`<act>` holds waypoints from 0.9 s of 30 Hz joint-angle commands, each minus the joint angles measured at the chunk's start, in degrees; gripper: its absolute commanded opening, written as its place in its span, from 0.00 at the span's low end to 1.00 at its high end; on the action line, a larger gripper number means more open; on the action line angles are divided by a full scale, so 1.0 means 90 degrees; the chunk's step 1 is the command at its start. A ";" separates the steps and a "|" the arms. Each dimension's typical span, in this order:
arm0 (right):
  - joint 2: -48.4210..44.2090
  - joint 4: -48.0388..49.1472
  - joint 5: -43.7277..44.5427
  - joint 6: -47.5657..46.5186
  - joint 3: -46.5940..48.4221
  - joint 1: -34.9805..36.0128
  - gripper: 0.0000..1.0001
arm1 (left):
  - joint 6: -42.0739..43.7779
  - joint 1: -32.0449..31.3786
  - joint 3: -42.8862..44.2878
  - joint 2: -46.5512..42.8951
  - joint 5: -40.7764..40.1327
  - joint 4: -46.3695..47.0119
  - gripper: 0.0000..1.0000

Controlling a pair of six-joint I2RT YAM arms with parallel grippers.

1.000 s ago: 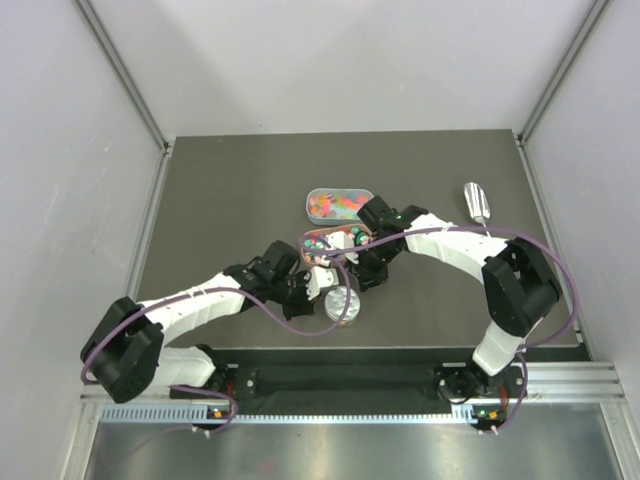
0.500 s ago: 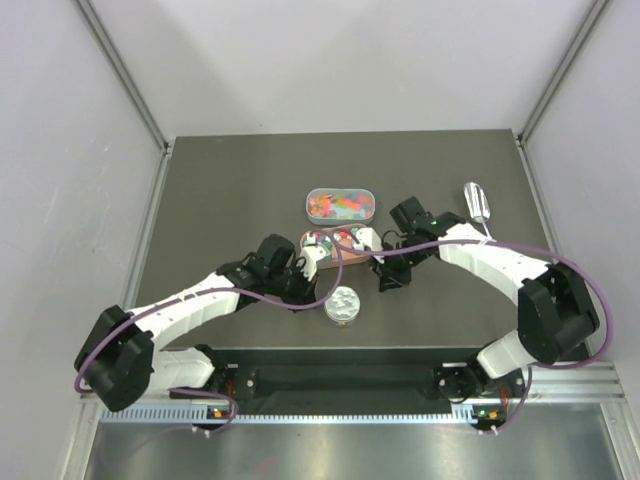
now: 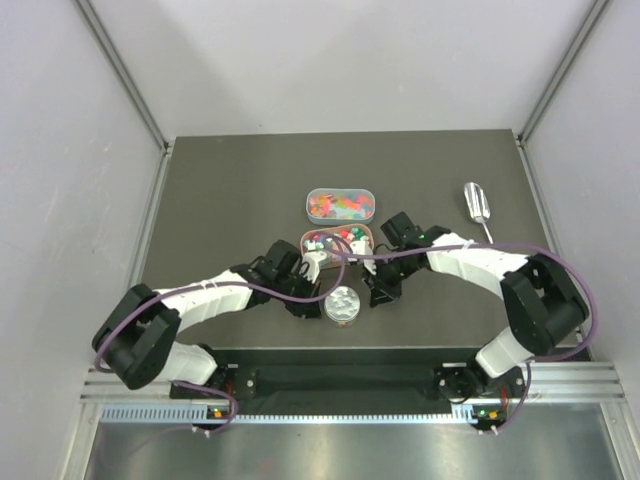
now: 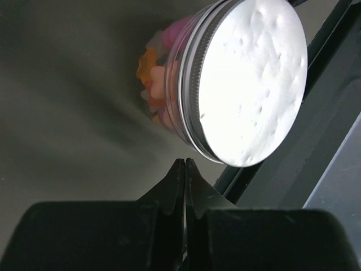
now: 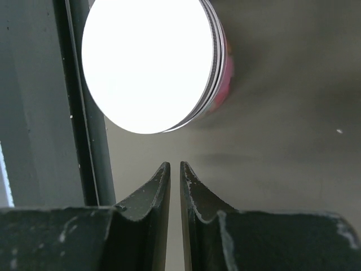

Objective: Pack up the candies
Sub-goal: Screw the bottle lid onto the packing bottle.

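A small round clear jar (image 3: 342, 303) with a silver lid (image 4: 251, 84) stands near the table's front edge. Mixed-colour candies (image 4: 155, 79) show through its wall, and pink ones (image 5: 224, 84) show in the right wrist view. More candies fill a clear oblong box (image 3: 340, 204) and a brown-rimmed tray (image 3: 337, 240) behind the jar. My left gripper (image 3: 306, 298) is shut and empty just left of the jar, its tips (image 4: 185, 162) short of the lid. My right gripper (image 3: 379, 291) sits just right of the jar, its tips (image 5: 174, 165) a thin slit apart, holding nothing.
A metal scoop (image 3: 476, 205) lies at the back right of the dark table (image 3: 220, 200). The table's front rail (image 3: 400, 355) runs close below the jar. Grey walls enclose the sides and back.
My right gripper has shifted slightly toward the table's front edge, beside the jar. My left gripper has shifted slightly along the jar's left side.
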 commanded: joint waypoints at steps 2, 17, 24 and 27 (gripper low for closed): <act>0.0404 0.0237 -0.0432 0.0165 0.0407 0.0098 0.12 | -0.0300 0.0039 -0.0066 0.0125 0.0270 0.0556 0.00; 0.0160 0.1243 -0.0473 0.3251 -0.0207 -0.0098 0.11 | -0.0964 0.0605 -0.0711 -0.0559 0.0280 0.0683 0.00; 0.0209 0.1320 -0.0111 0.3427 -0.0413 -0.0068 0.11 | -0.1052 0.0596 -0.0555 0.0182 0.0573 0.1093 0.00; 0.0316 0.1418 0.0046 0.3485 -0.0374 -0.0078 0.11 | -0.1053 0.0596 -0.0457 0.0447 0.0748 0.1191 0.00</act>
